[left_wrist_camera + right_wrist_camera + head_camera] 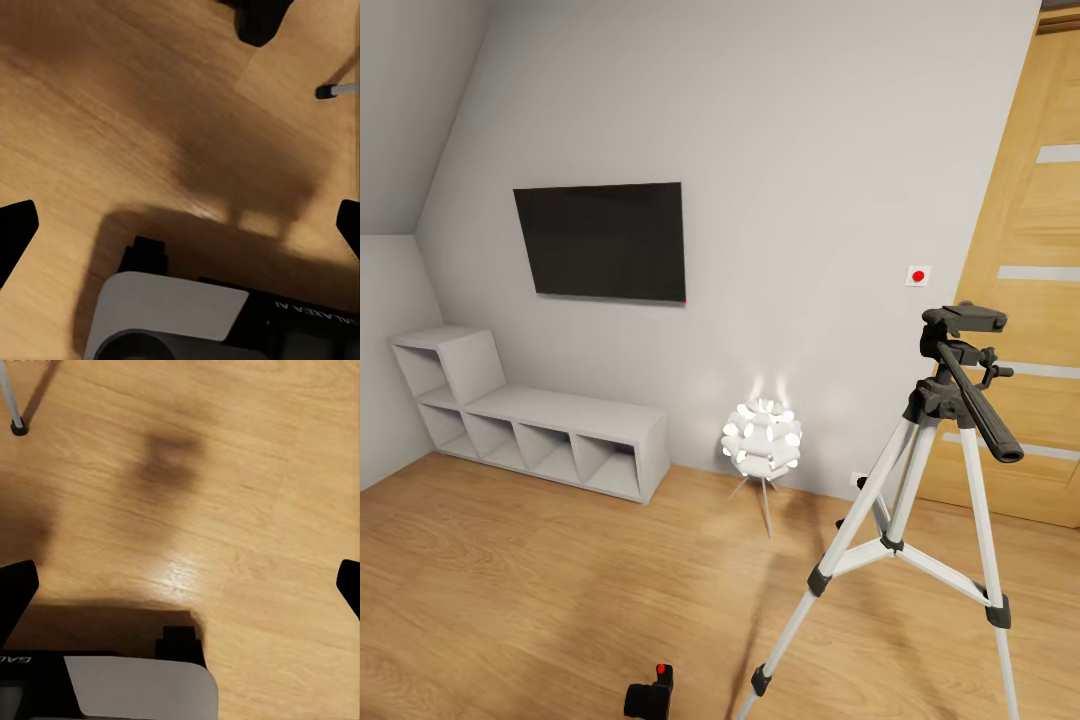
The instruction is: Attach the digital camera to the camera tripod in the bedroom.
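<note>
Approach step. The digital camera (pixel 651 692) lies on the floor (pixel 540 580) beside the camera tripod (pixel 940 480). Both my end effectors are spread wide, empty. Next: lower one onto the camera.

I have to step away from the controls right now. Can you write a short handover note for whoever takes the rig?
Left gripper: open, empty, over bare floor.
Right gripper: open, empty, over bare floor.
Digital camera: lying on the wood floor at the bottom of the head view, left of the tripod's near leg.
Camera tripod: upright by the wooden door, head bare.
Done: robot is in the bedroom, facing both items.
Left: pick up the camera and attach it to the tripod head.
</note>
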